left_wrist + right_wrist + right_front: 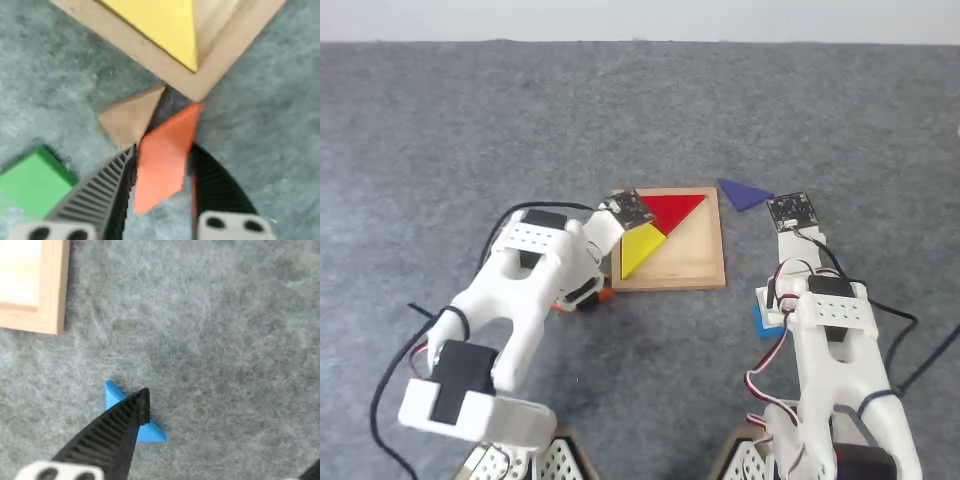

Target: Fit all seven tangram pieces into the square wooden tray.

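Tray point(705, 258) holds red triangle point(672, 208), yellow triangle point(640, 248); purple triangle point(745, 193), blue triangle point(152, 432), orange piece point(165, 155) outside.

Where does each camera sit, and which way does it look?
High view: fixed above the table, looking down on the tray; both arms show.
Left wrist view: on the left wrist, looking down past the left gripper, shut on an orange piece.
Right wrist view: on the right wrist, looking down at a blue piece; open right gripper shows.
Shared: all three show the tray; high and left wrist views, the yellow piece.
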